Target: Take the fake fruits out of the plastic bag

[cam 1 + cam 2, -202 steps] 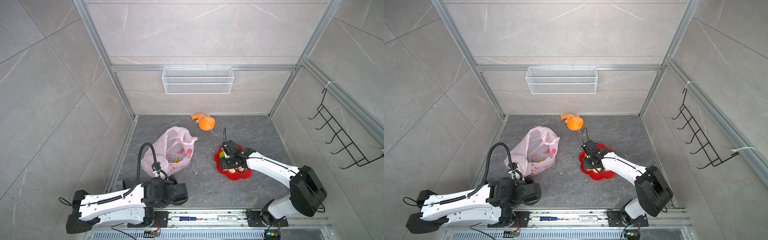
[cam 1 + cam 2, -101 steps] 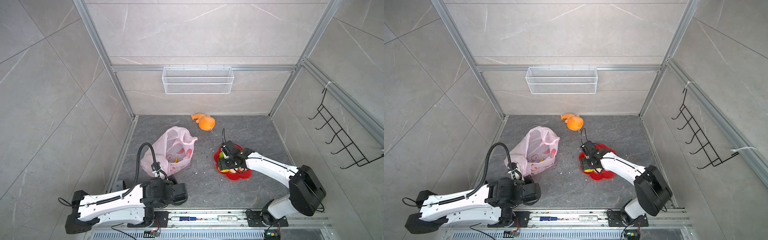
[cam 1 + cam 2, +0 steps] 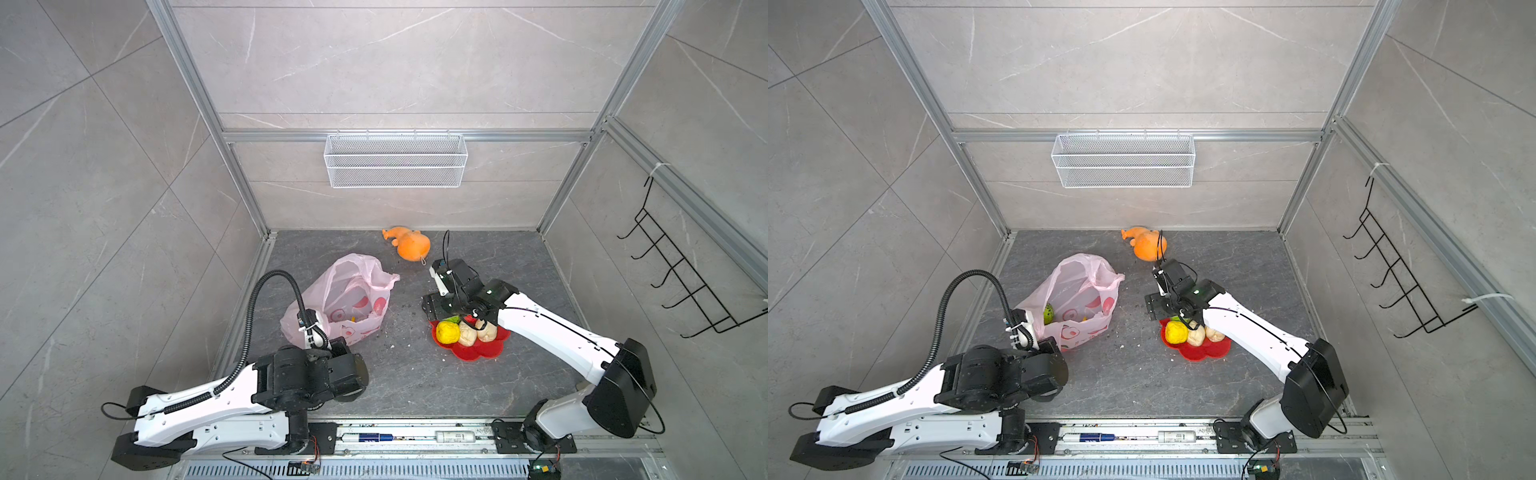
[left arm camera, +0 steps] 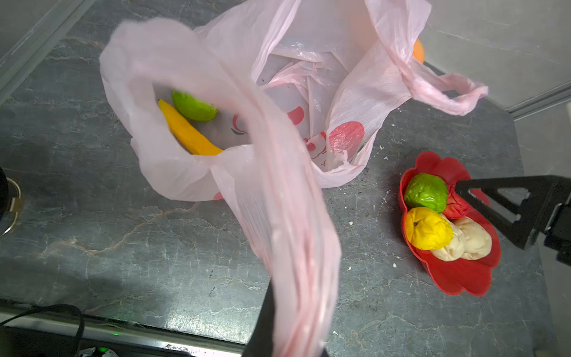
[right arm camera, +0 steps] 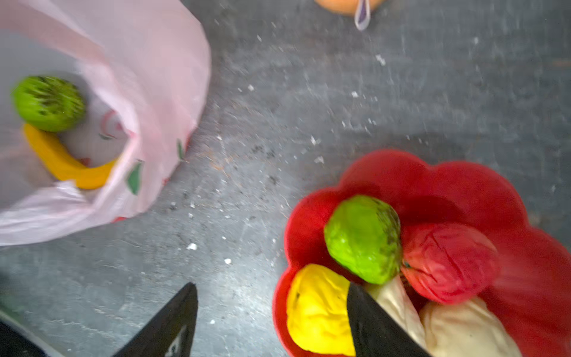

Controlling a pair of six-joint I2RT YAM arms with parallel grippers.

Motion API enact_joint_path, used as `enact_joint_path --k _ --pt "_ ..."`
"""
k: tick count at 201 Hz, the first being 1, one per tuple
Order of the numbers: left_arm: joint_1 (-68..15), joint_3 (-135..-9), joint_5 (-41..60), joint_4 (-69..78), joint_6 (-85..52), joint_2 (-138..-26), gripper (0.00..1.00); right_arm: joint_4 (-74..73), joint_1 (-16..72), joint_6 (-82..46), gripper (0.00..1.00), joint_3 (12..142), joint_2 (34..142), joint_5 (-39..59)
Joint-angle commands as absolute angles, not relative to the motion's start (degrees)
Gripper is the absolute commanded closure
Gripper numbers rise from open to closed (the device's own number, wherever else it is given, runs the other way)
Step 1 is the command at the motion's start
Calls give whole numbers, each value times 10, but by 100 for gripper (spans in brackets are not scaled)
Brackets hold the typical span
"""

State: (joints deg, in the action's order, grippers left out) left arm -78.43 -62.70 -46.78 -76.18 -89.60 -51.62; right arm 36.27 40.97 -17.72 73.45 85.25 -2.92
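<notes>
Fruits (image 3: pixel 1177 332): banana (image 4: pixel 188 133) and green ball (image 4: pixel 193 106) inside the bag (image 4: pixel 355 92), at left, whose handle (image 4: pixel 278 216) we find pinched in the left gripper (image 4: pixel 290 343). At right, the plate (image 4: pixel 457 278) holds a second green ball (image 4: pixel 426 193), yellow ball (image 4: pixel 428 228), red ball (image 4: pixel 455 207) and two beige lumps (image 4: pixel 475 241). The right gripper (image 5: pixel 272 287) is over its edge, wide, empty.

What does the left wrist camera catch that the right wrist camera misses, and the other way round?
Only the left wrist view: the left gripper pinching one handle of the plastic bag, pulled taut toward the lens, and the bag's other handle loop. Only the right wrist view: both fingers of the right gripper, spread with nothing between them, by the red plate. Both: the banana and a green fruit inside the bag; on the plate a second green fruit, a yellow fruit, a red fruit and two beige fruits.
</notes>
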Motion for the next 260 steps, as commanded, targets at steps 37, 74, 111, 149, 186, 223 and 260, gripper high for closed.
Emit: enact_joint_path --k 37,74,111,149,186,223,260 --pt "-782 -624 -485 -773 -870 -508 100 343 468 -28 20 921 940 -13" --pt "-782 -622 -488 -759 -862 -506 100 369 477 3 19 1025 1025 -14" --pt "-782 -615 -489 -750 -860 -499 100 379 477 4 18 1133 1134 -18" --pt "-782 -601 -487 -750 -860 -480 100 422 469 -1 18 1268 1250 -33" --pt "-782 -585 -497 -751 -864 -457 100 472 461 -8 31 1390 1333 -7" --pt "-782 -588 -516 -767 -863 -444 100 479 459 -16 71 1409 1343 11" --pt "-781 -606 -541 -783 -852 -445 100 430 459 -26 89 1321 1274 5"
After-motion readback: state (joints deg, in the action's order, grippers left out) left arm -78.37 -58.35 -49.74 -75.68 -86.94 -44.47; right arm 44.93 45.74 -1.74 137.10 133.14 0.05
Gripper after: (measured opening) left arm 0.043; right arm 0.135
